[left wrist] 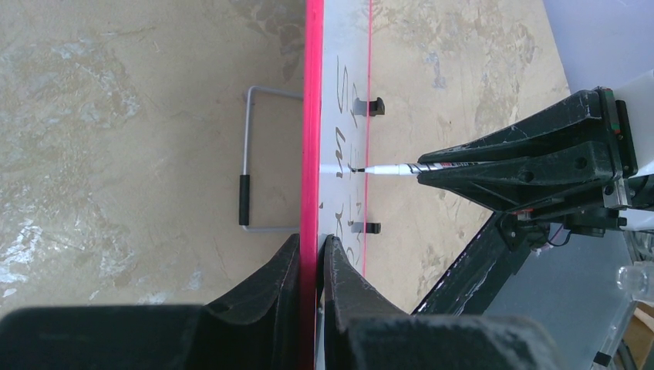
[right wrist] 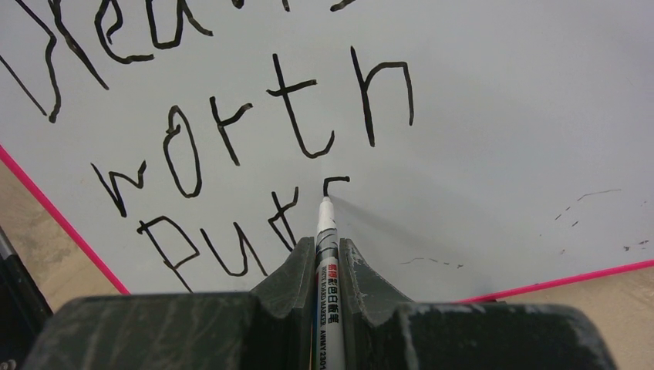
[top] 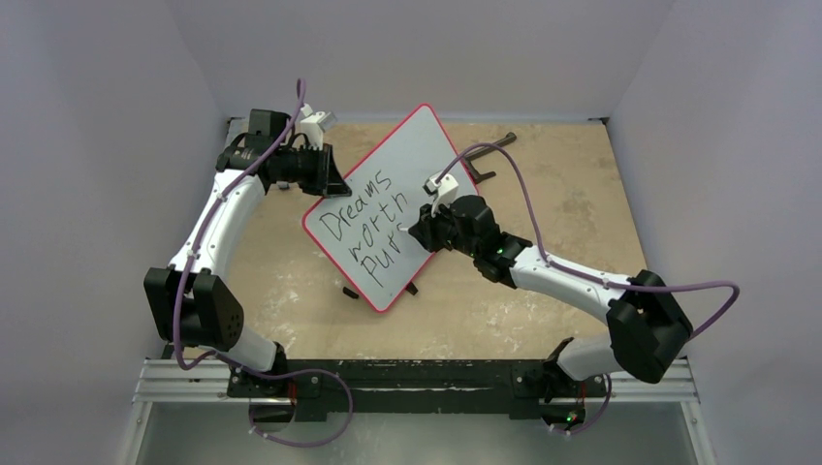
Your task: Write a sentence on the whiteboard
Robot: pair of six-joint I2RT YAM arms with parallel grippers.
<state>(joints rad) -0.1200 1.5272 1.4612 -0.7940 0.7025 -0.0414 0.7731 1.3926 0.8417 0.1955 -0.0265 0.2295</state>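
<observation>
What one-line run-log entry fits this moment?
left fingers: gripping whiteboard rim | right fingers: gripping marker, tip on whiteboard | sentence: "Dreams worth pur", next letter started

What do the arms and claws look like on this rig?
Matching pair: left arm and right arm have white link shells, black joint housings, and a purple cable looped loosely along each. The left claw and right claw are matte black, each with two tapered wedge fingers.

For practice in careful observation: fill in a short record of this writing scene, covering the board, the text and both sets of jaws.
Board: whiteboard, red-rimmed, propped up
Text so far: sentence reads "Dreams worth Pur", next letter begun
Left jaws: shut on the whiteboard's rim
Right jaws: shut on a marker, tip at the board
</observation>
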